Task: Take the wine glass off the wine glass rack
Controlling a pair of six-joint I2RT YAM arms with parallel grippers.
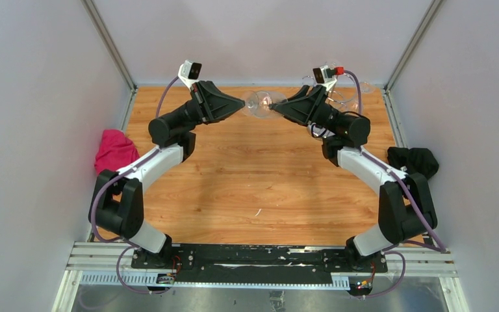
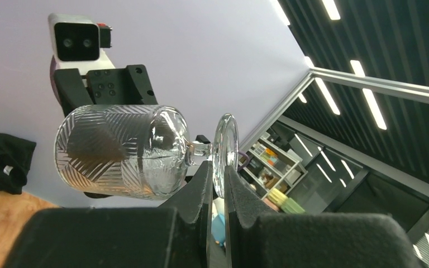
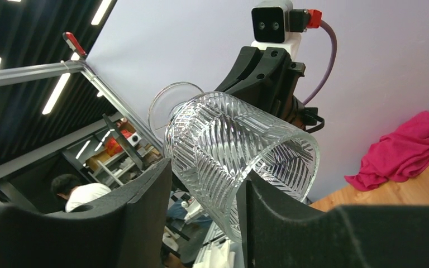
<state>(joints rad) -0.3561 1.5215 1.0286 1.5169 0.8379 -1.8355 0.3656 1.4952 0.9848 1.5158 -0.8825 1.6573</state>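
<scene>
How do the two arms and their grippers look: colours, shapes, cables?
Both the left arm and the right arm have black joints and white links. The left gripper and right gripper are black wedges. A purple cable runs along each arm to a white wrist camera with a red plug.

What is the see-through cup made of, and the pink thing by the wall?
The glass looks like clear cut glass, though clear plastic can't be ruled out: you can see right through it, it shines, and ridged patterns cover its bowl. The pink thing looks like soft cloth: it is matte and crumpled into folds.
</scene>
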